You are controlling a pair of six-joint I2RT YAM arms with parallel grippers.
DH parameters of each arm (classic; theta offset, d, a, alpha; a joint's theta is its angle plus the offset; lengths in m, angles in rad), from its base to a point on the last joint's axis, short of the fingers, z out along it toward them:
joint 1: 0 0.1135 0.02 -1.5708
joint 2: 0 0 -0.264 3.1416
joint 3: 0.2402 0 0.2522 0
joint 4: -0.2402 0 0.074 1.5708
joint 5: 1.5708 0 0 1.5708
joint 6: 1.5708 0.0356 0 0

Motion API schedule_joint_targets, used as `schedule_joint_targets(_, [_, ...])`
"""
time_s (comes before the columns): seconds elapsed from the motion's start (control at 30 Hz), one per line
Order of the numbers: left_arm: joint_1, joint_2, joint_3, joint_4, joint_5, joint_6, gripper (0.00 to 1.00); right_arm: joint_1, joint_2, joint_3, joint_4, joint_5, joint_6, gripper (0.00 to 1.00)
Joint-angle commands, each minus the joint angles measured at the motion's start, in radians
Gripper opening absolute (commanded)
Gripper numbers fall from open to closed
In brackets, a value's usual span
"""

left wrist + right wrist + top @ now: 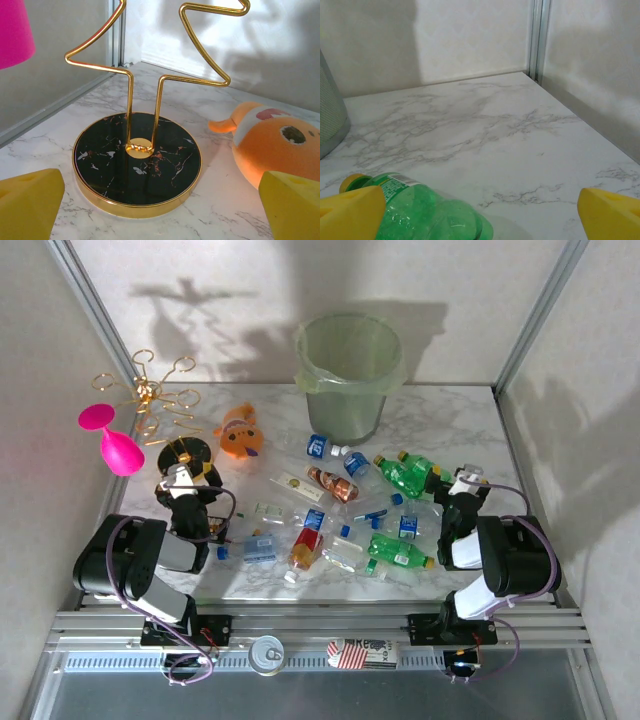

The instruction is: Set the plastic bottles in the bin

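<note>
Evidently no pick is begun: left gripper (179, 476) and right gripper (466, 480) both stand spread and empty, the plastic bottles (340, 525) lie strewn at the centre of the table (450, 410), the bin (350, 405) at twelve o'clock, so the right likely needs to close on the green bottle (405, 472) at its nine o'clock.

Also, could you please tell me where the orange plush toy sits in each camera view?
Top external: orange plush toy left of centre, mid-height.
Left wrist: toy at the right edge, mid-height.
Shared landmark: black-and-gold stand base, immediately left of the toy in both.
</note>
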Motion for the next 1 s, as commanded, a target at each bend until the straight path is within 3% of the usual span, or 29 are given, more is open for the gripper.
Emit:
schedule_joint_targets(0.0, [0.006, -0.003, 0.018, -0.001, 0.007, -0.010, 0.99, 0.006, 0.007, 0.005, 0.038, 0.001, -0.007, 0.99])
schedule_joint_targets(0.97, [0.006, -0.003, 0.019, -0.002, 0.008, -0.010, 0.99, 0.005, 0.006, 0.009, 0.029, -0.002, -0.005, 0.99])
